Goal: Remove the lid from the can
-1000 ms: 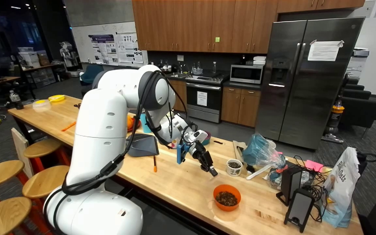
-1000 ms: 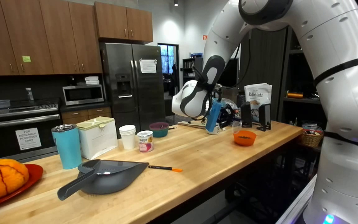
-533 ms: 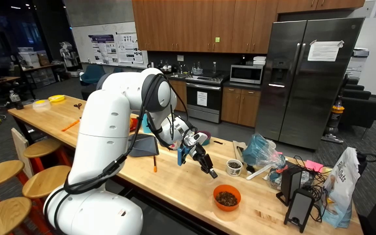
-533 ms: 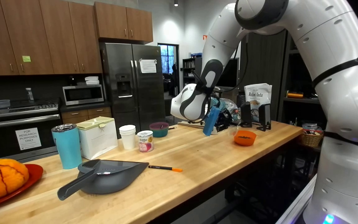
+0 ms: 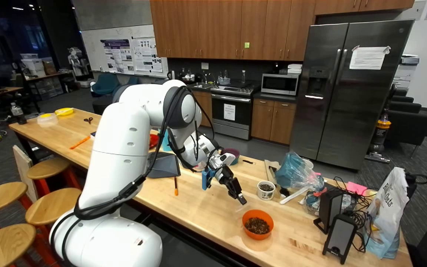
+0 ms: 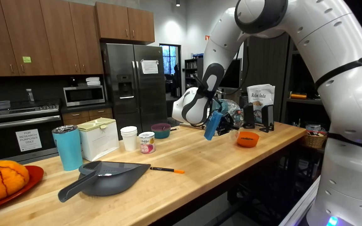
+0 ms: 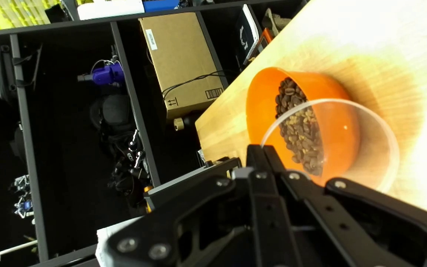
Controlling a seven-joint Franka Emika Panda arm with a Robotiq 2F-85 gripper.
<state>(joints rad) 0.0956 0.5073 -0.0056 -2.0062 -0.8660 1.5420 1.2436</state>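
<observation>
I am running the gripper with its jaws standing narrow, tips pinching one edge of the lid. Its round face is showing broadly in the wrist view. I am judging it thin, clear plastic: light, slick, springy across the face and firmer at the rim. The rim is serving as the proper hold. Added squeeze is risking a crease or crack, and the one-edge pinch is leaving the lid liable to pivot if its far side is catching anything.

Just beyond, the bowl is standing upright on the table, with beans lying inside. The lid is overlapping the bowl in the wrist view; whether it is touching bowl or table, I am not able to confirm.

Next out, in an exterior view, what I am taking for the can, a white tub, is standing upright and uncovered, dark contents showing. I am seeing no proof of the match. On that reading, removal is looking complete, with setting the lid down pending.
</observation>
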